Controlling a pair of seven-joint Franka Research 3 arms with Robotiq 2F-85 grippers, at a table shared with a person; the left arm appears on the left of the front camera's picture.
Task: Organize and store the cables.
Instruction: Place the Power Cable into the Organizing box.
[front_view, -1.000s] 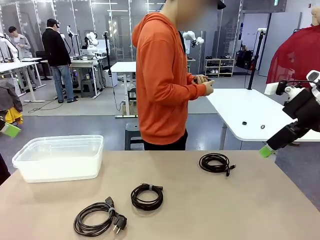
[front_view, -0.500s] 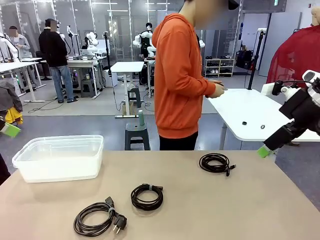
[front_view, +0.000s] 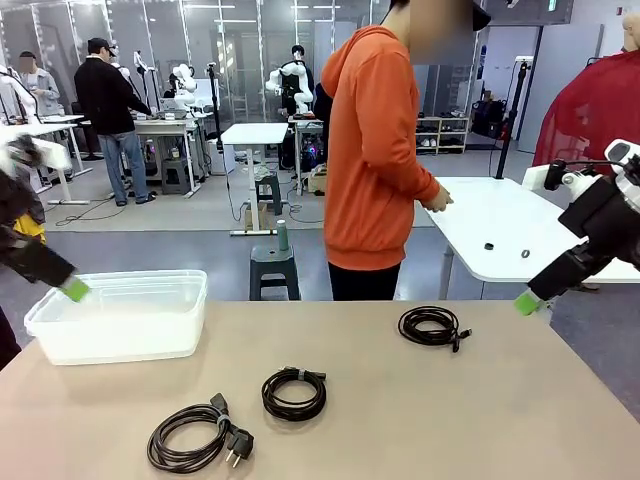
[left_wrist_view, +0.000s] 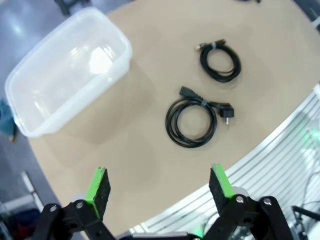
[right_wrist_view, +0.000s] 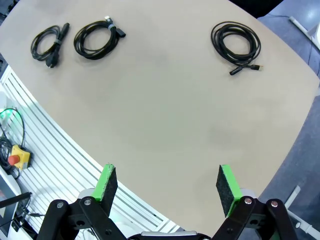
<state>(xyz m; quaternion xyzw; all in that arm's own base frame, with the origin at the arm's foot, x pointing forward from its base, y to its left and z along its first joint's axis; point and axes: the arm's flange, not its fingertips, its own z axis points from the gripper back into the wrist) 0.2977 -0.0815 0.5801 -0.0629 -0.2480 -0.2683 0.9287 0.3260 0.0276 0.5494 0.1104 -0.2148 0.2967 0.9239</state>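
Observation:
Three coiled black cables lie on the tan table (front_view: 520, 420): one with a mains plug (front_view: 186, 438) at the front left, a banded one (front_view: 294, 393) in the middle, and one (front_view: 430, 325) at the far right. My left gripper (front_view: 73, 290) hangs open over the left end of the tub. In the left wrist view its fingers (left_wrist_view: 160, 185) stand wide apart above the table, with the plug cable (left_wrist_view: 191, 122) and banded cable (left_wrist_view: 220, 61) beyond. My right gripper (front_view: 527, 301) is open off the table's right edge, well above it (right_wrist_view: 167, 182), holding nothing.
A clear plastic tub (front_view: 120, 315) stands at the table's far left, with nothing in it (left_wrist_view: 65, 70). A person in an orange hoodie (front_view: 375, 160) stands beyond the far edge, turned toward a white side table (front_view: 500, 225).
My left arm has swung in from the left edge to the tub's left end. The person has stepped to the right. My right gripper has barely moved.

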